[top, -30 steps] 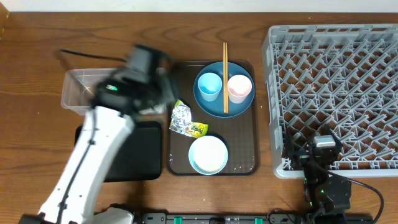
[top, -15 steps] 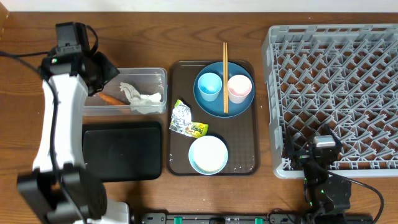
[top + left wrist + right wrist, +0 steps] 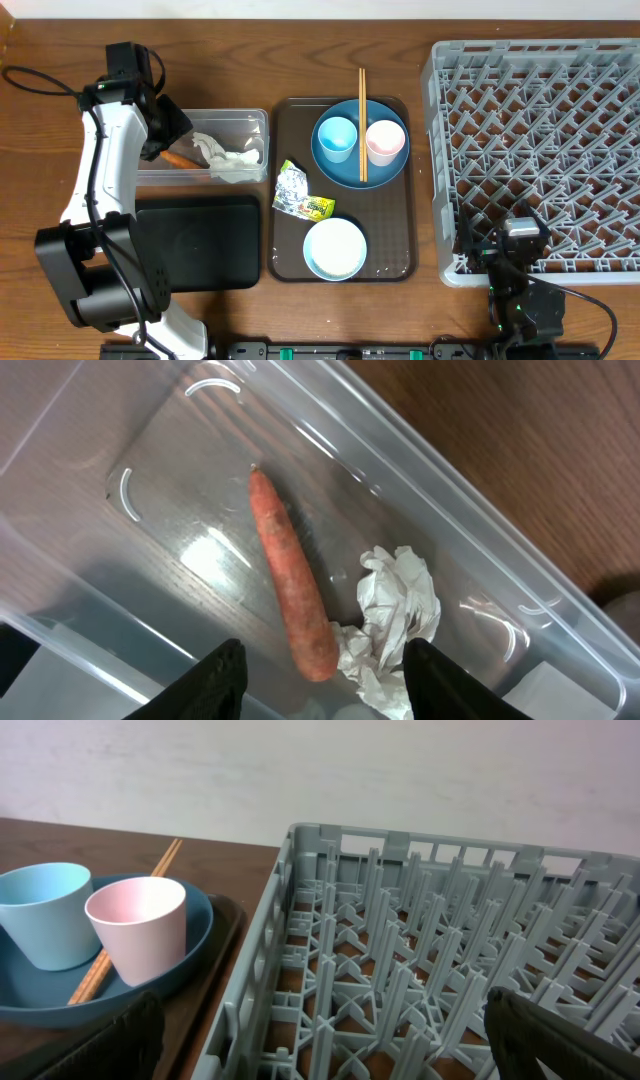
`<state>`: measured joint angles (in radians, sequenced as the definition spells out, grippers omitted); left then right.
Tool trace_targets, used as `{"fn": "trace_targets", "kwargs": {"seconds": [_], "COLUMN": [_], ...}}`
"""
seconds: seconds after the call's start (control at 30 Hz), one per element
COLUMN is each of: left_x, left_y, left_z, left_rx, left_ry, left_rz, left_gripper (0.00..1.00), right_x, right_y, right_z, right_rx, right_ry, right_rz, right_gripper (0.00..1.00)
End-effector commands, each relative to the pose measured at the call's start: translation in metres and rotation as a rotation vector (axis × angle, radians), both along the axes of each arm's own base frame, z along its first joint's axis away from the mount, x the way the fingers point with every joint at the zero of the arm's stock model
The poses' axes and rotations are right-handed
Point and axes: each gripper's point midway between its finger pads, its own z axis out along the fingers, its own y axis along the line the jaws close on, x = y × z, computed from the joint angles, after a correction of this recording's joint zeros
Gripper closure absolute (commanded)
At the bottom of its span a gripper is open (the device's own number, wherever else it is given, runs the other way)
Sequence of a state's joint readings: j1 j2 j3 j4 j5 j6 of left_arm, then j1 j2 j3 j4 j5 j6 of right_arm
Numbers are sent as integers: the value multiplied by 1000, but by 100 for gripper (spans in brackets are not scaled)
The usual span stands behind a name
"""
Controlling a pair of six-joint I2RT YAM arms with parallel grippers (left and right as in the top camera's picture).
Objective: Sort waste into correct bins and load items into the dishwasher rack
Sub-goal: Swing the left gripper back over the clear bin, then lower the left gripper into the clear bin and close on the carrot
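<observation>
The left pincer [image 3: 325, 655], spread and empty, hovers over the clear tub [image 3: 250, 120], where a carrot [image 3: 290, 575] and a crumpled napkin [image 3: 395, 610] lie, apparently sorted there as waste. The carrot lies flat, its long axis roughly along the tub's length, tapered tip pointing away from the brown tray [image 3: 390, 265], blunt end against the napkin. A foil wrapper [image 3: 300, 193] sits on that tray near the plate [image 3: 345, 172] and bowl [image 3: 335, 248]. The right pincer [image 3: 330, 1040], spread wide, rests at the rack [image 3: 540, 140], likely poised for dishes.
</observation>
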<state>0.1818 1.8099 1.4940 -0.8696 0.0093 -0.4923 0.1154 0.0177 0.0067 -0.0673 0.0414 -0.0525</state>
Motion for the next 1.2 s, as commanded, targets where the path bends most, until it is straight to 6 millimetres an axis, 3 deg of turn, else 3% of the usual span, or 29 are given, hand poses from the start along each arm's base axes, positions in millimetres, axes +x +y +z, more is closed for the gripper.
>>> {"fn": "trace_targets", "kwargs": {"seconds": [0.0,0.27,0.53,1.17], "left_x": [-6,-16,-24,-17], "left_y": [5,3,1,2], "left_z": [-9,-40,-57,-67], "left_rx": [21,-4,-21,-20], "left_ry": [45,150,217,212], "left_rz": [-1,13,15,15], "left_gripper": [47,47,47,46], "right_x": [0,0,0,0], "right_y": [-3,-3,-3,-3], "right_z": [-1,-1,-1,-1], "right_rx": [-6,-6,-6,-6], "right_ry": [3,3,3,3], "right_rz": [-13,-12,-13,-13], "right_gripper": [1,1,1,1]}}
